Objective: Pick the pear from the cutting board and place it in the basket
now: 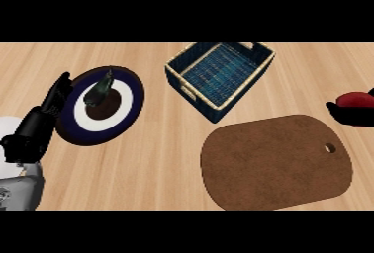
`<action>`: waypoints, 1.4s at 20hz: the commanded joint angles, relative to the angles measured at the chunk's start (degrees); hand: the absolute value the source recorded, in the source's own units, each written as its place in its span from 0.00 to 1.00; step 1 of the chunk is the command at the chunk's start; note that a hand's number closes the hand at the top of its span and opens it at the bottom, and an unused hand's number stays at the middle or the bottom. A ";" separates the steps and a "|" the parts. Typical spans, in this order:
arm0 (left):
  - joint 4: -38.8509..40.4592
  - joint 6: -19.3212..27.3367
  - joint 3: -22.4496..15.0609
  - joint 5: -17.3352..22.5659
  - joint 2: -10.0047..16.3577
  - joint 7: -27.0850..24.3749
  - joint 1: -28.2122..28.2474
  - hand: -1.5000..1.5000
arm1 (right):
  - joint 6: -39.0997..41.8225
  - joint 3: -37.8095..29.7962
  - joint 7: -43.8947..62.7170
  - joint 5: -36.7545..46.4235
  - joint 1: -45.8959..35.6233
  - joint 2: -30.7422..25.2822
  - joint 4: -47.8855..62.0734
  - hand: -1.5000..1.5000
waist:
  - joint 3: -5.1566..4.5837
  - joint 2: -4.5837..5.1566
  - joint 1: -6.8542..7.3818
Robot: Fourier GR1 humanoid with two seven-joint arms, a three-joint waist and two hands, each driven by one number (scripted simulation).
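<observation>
**Counter** (146, 168): pale wood, seen steeply from above.

**Cutting board** (270, 163): brown and rounded, with a small hole near its right edge. It lay at the lower right, and its top was bare.

**Pear** (358, 99): a red rounded thing, partly cut off by the view's right edge. It was off the board, above and to the right of it. It was judged to be the pear because nothing lay on the board.

**Right hand** (349, 114): at the right edge, its black fingers curled round the pear from below.

**Basket** (197, 104): dark blue with a pale rim, rectangular and set askew at the upper middle. Its near corner lay just beside the board's upper-left edge. Nothing showed inside it.

**Plate** (76, 131): navy and white, at the left, bearing a dark object (99, 91) too unclear to name.

**Left hand** (36, 128): resting at the left edge beside the plate, fingers straight.

**Step in hand**: the pick was judged done and the carry to the basket was under way. The next move called for taking the pear leftward, lifting it over the basket's right wall, lowering it inside and then uncurling the fingers.

**Edges and room**: bare wood lay between the right hand and the basket, and the flat board was no obstacle. The pale rim was the one edge to clear. The plate and the left hand sat on the basket's far side, well apart from that path.
</observation>
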 commanded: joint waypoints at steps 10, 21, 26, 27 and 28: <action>-0.98 -1.48 -0.26 0.41 0.40 1.83 -2.81 0.50 | 3.71 -4.18 7.12 -8.65 -29.98 -0.78 -8.82 1.00 | -0.04 0.49 2.32; -1.93 -2.62 0.32 1.36 0.36 -0.26 -0.54 0.50 | 6.41 -2.01 8.76 -11.27 -59.53 3.56 20.30 1.00 | -0.09 0.70 3.46; -2.43 -0.69 -2.36 -1.26 -1.81 2.65 -2.91 0.50 | 1.43 -1.25 8.40 -7.45 -66.99 8.35 34.00 1.00 | -0.06 0.84 3.33; 0.37 -1.09 -0.58 -0.48 -0.85 0.08 -3.02 0.50 | -3.76 -1.09 6.97 -5.95 -64.28 11.05 36.17 1.00 | -0.07 1.15 3.53; 2.19 -1.01 -1.15 -0.89 -1.56 -1.49 -2.43 0.50 | -2.85 -1.68 7.34 -6.27 -66.83 10.92 38.39 1.00 | -0.08 1.08 3.21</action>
